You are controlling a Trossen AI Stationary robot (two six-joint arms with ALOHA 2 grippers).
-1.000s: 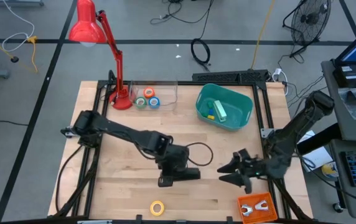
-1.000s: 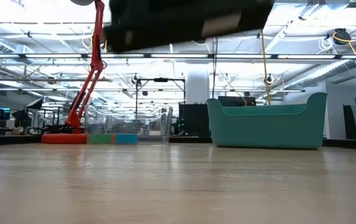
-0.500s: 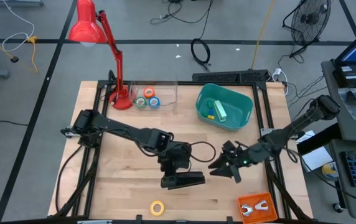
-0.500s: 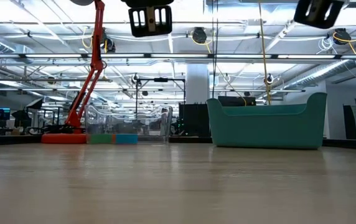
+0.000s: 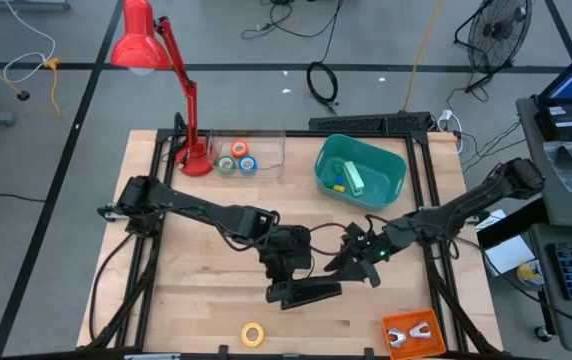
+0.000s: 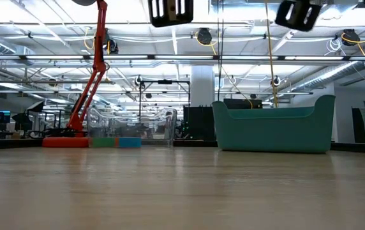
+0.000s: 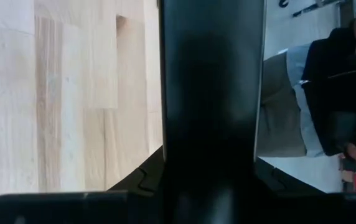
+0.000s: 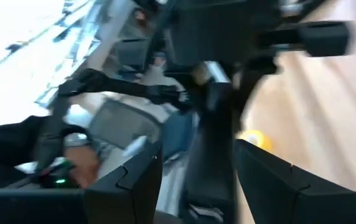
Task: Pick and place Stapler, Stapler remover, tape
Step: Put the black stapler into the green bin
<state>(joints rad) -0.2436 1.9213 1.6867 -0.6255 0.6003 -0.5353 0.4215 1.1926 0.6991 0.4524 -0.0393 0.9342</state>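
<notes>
From above, the left gripper (image 5: 301,285) hangs over the middle of the wooden table (image 5: 196,290), its fingers pinched on the black stapler (image 5: 306,293), which is held up well above the table. The right gripper (image 5: 351,262) sits just beside the stapler's far end, fingers part open and apart from it. The teal bin (image 5: 361,172) is behind both grippers, towards the table's back edge.

The overhead camera shows the tape: a yellow roll (image 5: 253,334) lies near the table's front edge, in front of the stapler, and the orange (image 5: 240,150), green (image 5: 227,164) and blue (image 5: 248,165) rolls sit in a clear tray (image 5: 266,150) next to the red lamp's base (image 5: 195,160). An orange bin holding grey tools lies at the front right corner.

The table-level camera catches only the undersides of both arms at its upper edge, high off the wood. The left wrist camera is filled by the stapler (image 7: 212,99), and a person (image 7: 346,81) shows beyond the table.
</notes>
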